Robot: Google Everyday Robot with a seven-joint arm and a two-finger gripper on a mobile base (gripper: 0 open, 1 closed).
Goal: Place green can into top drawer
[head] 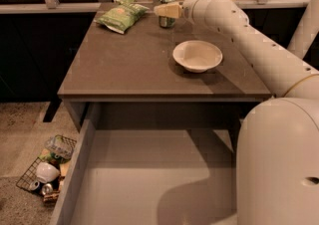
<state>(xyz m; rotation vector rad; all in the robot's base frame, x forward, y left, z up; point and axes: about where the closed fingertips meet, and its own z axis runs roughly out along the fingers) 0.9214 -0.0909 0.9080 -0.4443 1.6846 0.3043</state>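
Observation:
The green can stands upright at the far edge of the brown table, right of the middle. My gripper reaches in from the right at the can's mid height, and its cream tip crosses the can's front. The can's silver top shows above it. The top drawer is pulled open below the table's front edge, with a bare grey bottom and thin side walls. My white arm runs from the lower right up to the can.
A white bowl sits on the table right of centre, left of my arm. A crinkled green chip bag lies at the far left. A wire basket of small items stands on the floor left of the drawer.

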